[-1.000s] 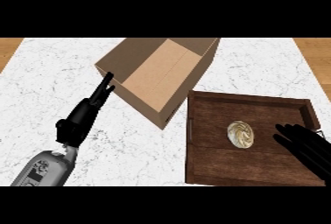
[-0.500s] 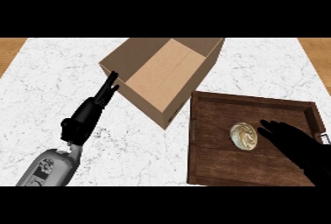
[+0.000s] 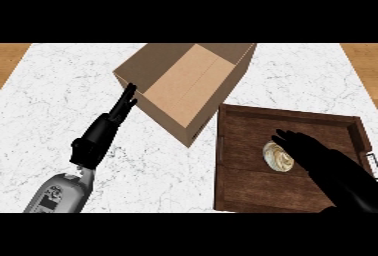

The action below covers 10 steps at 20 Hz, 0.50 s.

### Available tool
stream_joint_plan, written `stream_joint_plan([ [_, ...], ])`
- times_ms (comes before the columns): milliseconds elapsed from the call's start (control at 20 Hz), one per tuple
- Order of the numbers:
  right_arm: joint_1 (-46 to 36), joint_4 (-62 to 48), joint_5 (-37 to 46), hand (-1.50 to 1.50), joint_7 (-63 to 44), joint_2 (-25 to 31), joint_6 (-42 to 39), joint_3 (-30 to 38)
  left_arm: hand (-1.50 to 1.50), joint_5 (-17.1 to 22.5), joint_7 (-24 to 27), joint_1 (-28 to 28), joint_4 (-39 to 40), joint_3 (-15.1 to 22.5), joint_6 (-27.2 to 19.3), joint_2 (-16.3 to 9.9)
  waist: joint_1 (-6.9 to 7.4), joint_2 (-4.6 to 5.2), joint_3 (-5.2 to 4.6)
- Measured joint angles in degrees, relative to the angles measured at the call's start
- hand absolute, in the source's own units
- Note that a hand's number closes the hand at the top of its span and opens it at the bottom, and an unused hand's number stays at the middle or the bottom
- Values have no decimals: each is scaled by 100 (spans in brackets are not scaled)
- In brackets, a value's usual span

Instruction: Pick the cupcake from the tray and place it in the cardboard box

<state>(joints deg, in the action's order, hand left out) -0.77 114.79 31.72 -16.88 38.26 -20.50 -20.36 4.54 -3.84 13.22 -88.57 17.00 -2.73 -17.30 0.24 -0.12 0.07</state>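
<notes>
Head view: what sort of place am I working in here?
Likely a kitchen counter: a white marbled top with wood at its far corners, and a cupcake on a wooden tray beside an open cardboard box.

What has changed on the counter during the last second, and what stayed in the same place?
The right robot hand moved left across the wooden tray from its right edge and now partly covers the cupcake, fingers straight; nothing is held yet. The cupcake, the tray, the cardboard box and the left robot hand, open beside the box, stayed where they were.
</notes>
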Motion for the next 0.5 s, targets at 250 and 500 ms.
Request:
stream_joint_plan([
  [250, 15, -350, 318, -150, 308, -291, 6, 119, 0, -161, 147, 2, 128, -134, 156, 175, -16, -14, 6],
  [500, -47, -774, 766, -150, 715, -630, 184, 106, 0, -278, 190, -135, 30, -282, 293, 253, -16, -12, 7],
])
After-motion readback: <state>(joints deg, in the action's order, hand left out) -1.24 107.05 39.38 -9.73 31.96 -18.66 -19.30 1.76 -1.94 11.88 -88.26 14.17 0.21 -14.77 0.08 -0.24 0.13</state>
